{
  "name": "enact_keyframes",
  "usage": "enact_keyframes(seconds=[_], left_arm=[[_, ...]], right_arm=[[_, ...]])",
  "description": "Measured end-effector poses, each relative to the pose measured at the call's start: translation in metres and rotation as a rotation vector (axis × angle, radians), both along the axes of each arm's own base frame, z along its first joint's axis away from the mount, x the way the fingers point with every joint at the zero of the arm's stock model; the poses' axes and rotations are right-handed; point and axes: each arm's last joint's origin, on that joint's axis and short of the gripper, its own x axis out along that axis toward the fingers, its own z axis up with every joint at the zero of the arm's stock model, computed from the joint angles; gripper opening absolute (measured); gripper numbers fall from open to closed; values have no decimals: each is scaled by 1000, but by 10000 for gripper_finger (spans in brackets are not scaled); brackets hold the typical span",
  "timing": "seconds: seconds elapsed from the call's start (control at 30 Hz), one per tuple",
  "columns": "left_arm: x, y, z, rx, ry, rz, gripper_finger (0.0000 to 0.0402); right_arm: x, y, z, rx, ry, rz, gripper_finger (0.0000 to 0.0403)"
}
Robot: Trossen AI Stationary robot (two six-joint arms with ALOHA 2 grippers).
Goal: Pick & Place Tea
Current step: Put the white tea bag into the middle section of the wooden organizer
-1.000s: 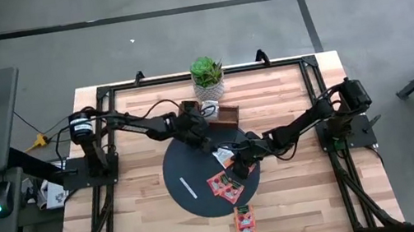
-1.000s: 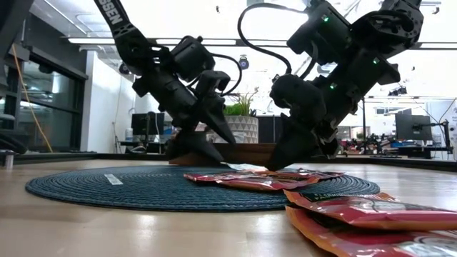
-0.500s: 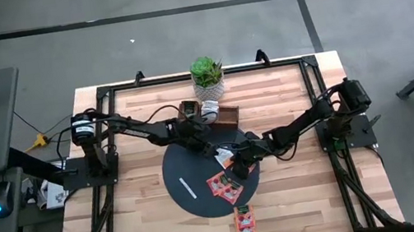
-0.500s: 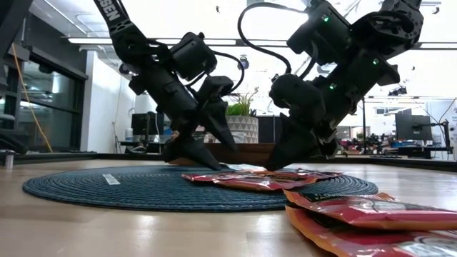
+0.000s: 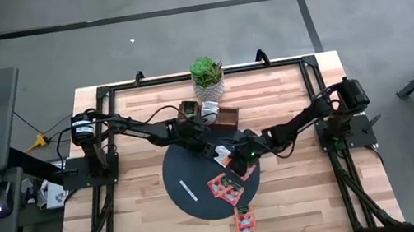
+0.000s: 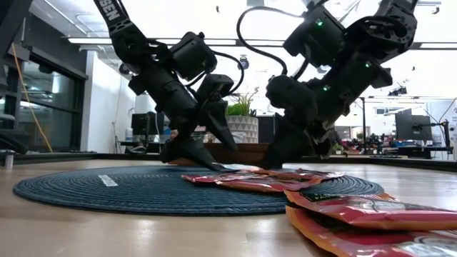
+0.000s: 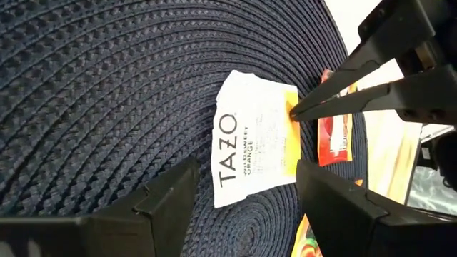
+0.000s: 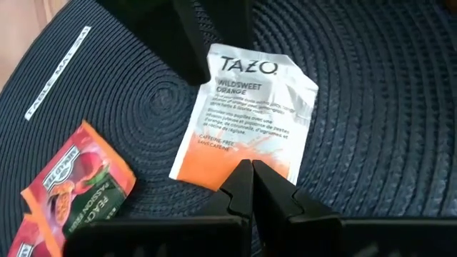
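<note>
Straddling the white tea sachet [image 7: 255,146] near the dark mat's [image 5: 191,173] middle, my left gripper [image 7: 246,196] is spread wide, my right gripper [image 8: 250,187] clenched, pinning its orange end; next I judge: close squarely.

A white-and-orange square paper tea sachet [image 7: 255,139] is lying flat on the mat, orange-red foil sachets [image 8: 71,189] lying nearby.
</note>
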Motion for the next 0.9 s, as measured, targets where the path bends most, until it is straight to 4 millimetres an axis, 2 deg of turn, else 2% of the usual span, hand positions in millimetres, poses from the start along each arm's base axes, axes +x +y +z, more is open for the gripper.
enact_keyframes(seconds=[0.47, 0.9], left_arm=[[0, 0, 0, -6, 1, 2, 241], [0, 0, -1, -7, 2, 2, 241]], right_arm=[[5, -5, 5, 11, -63, 7, 0], [5, 0, 5, 80, -57, 53, 0]])
